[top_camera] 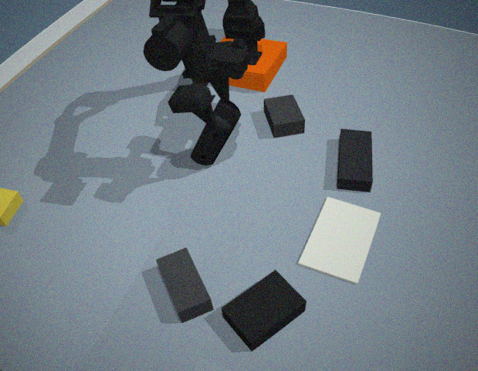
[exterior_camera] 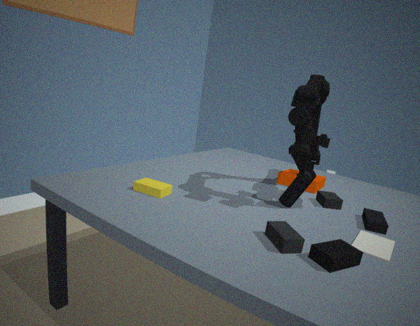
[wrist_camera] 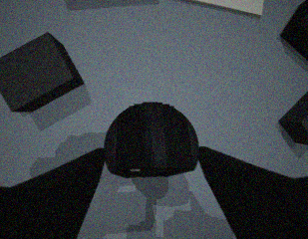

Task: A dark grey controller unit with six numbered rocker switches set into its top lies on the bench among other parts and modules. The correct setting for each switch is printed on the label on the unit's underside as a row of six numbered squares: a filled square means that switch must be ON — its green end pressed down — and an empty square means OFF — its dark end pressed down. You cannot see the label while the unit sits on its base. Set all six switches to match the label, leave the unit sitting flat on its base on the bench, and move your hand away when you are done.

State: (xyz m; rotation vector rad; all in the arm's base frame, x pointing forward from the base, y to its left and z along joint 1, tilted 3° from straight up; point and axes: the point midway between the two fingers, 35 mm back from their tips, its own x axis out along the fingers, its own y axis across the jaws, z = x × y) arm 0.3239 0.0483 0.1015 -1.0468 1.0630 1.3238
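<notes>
Yellow block (top_camera: 4,204) (exterior_camera: 152,187) cropped by the top view's left edge, its far end unseen.
</notes>
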